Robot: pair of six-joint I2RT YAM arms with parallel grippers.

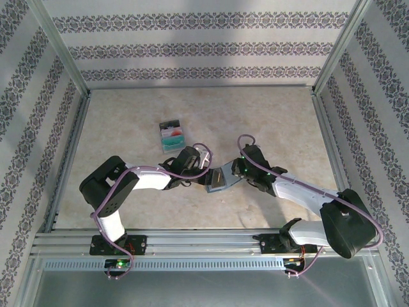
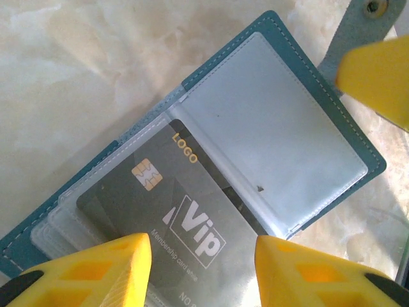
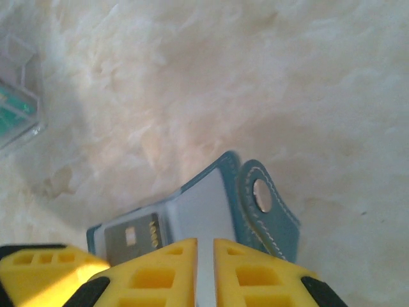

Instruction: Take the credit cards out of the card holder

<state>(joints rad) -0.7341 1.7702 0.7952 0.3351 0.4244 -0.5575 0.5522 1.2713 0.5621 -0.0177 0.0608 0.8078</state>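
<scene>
The teal card holder [image 1: 217, 178] is open in mid-table, beneath both grippers. In the left wrist view its empty blue-grey panel [image 2: 281, 128] lies at the upper right. A dark grey credit card [image 2: 160, 198] marked "Vip" sticks out of the other pocket. My left gripper [image 2: 203, 256] is part open over this card. My right gripper [image 3: 205, 262] is nearly shut above the holder's panel [image 3: 204, 204], beside the clasp tab [image 3: 268, 211]. The grey card's chip end [image 3: 131, 236] shows there too.
A small clear case with red and teal cards [image 1: 172, 134] lies on the table behind the grippers, and its corner [image 3: 16, 109] shows at the left of the right wrist view. Metal frame rails and patterned walls bound the marble-look table [image 1: 281, 121].
</scene>
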